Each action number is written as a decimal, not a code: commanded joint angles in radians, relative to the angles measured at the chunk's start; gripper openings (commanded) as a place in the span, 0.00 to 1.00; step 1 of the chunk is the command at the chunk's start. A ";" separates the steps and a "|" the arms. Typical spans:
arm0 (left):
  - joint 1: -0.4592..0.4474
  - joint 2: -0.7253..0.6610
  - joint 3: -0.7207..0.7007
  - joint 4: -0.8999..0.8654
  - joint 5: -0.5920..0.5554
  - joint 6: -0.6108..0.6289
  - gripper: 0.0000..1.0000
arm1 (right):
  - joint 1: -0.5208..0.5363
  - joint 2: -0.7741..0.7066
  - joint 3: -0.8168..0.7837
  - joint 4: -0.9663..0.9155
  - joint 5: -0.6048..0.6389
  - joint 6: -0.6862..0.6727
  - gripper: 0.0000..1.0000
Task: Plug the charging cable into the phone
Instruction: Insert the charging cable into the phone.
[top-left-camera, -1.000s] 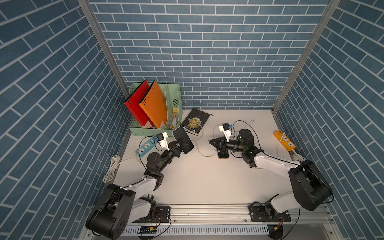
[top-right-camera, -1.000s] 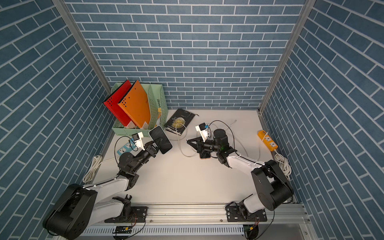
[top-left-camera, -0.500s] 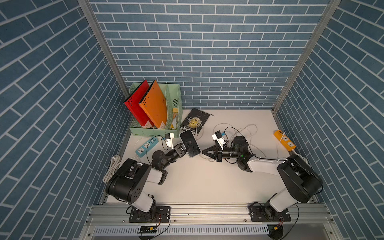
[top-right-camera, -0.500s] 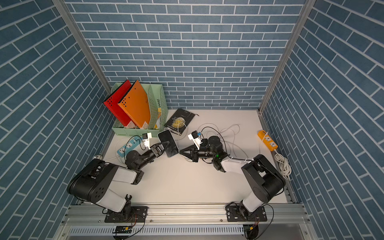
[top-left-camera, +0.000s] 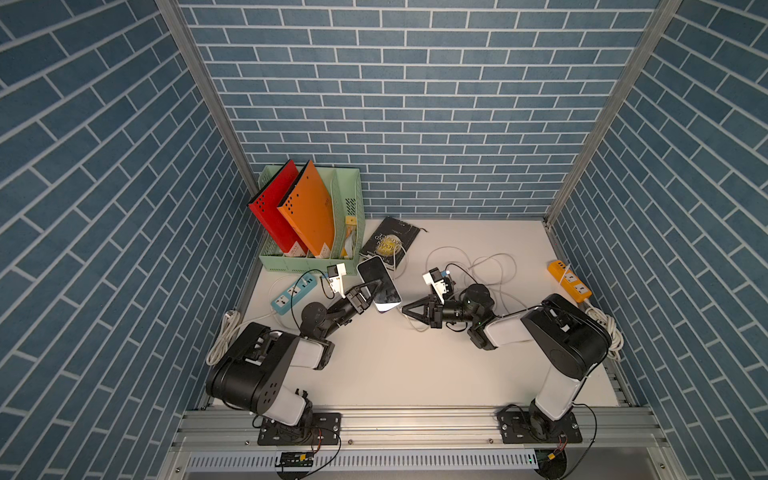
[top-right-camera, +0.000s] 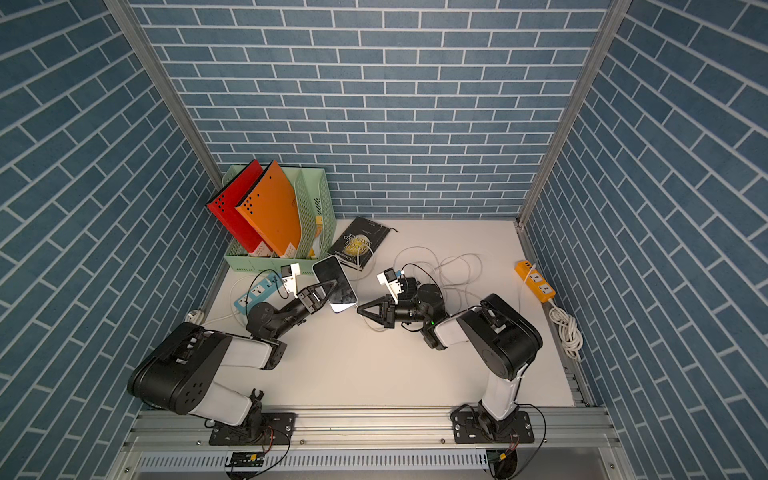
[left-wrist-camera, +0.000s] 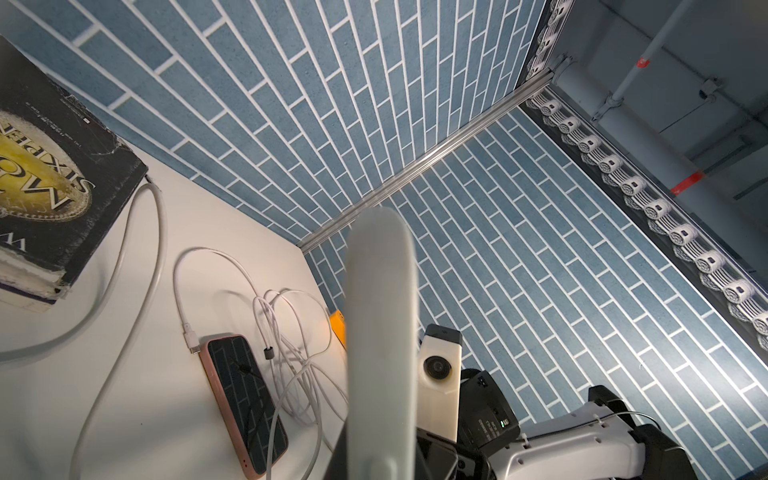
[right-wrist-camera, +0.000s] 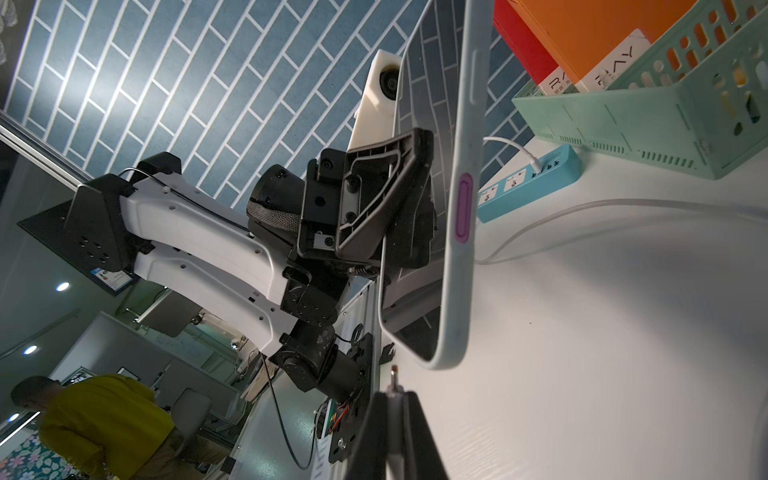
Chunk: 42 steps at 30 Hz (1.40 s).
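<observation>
My left gripper (top-left-camera: 371, 291) is shut on the phone (top-left-camera: 374, 270), a dark-screened handset in a pale grey case, held tilted above the table left of centre in both top views (top-right-camera: 332, 274). The right gripper (top-left-camera: 406, 311) is shut on the charging cable's plug, pointing at the phone's lower end. In the right wrist view the plug's metal tip (right-wrist-camera: 393, 370) sticks out from between my fingers (right-wrist-camera: 374, 436), a short gap from the phone's bottom edge (right-wrist-camera: 440, 361). The white cable (top-left-camera: 490, 266) lies looped on the table behind. The left wrist view shows the phone edge-on (left-wrist-camera: 382, 311).
A green file rack (top-left-camera: 353, 199) with red and orange folders stands at the back left, with a black book (top-left-camera: 388, 241) beside it. A blue power strip (top-left-camera: 293, 293) lies at the left and an orange one (top-left-camera: 569, 282) at the right. A pink-cased phone (left-wrist-camera: 245, 399) rests among the cable loops.
The left gripper has carried the phone to the right and a little lower. The right gripper has moved left with the plug, closing most of the gap to the phone's end.
</observation>
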 joint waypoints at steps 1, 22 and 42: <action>0.005 -0.039 -0.010 0.300 -0.025 0.007 0.00 | 0.010 0.024 -0.027 0.206 -0.018 0.103 0.00; 0.000 -0.028 -0.001 0.300 -0.015 -0.003 0.00 | 0.068 0.171 0.034 0.418 0.022 0.188 0.00; -0.001 -0.013 0.008 0.299 -0.003 -0.008 0.00 | 0.068 0.183 0.080 0.434 0.037 0.189 0.00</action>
